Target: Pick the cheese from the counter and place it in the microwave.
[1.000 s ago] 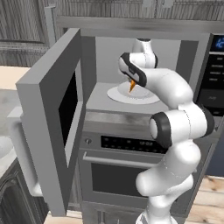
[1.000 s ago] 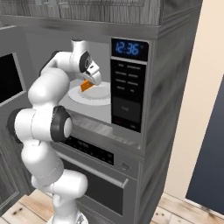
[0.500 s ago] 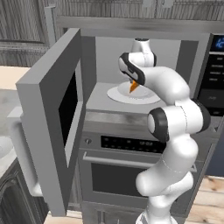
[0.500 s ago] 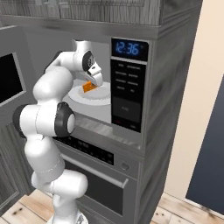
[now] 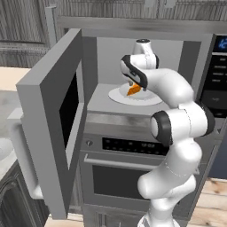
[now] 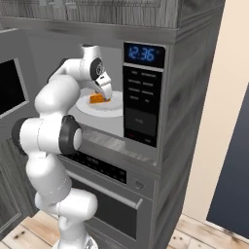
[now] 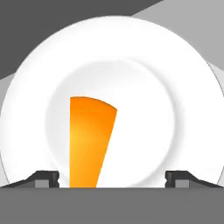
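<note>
Orange cheese (image 7: 89, 142): I see it lying on the white plate (image 7: 175, 78), inside the microwave (image 6: 146, 92).
Gripper (image 7: 112, 178): jaws apart, one fingertip (image 7: 43, 178) on each side of the wedge, neither touching it as far as I can tell.
Microwave door (image 5: 53, 119): swung wide open.
Plate: sits on the microwave floor.
</note>
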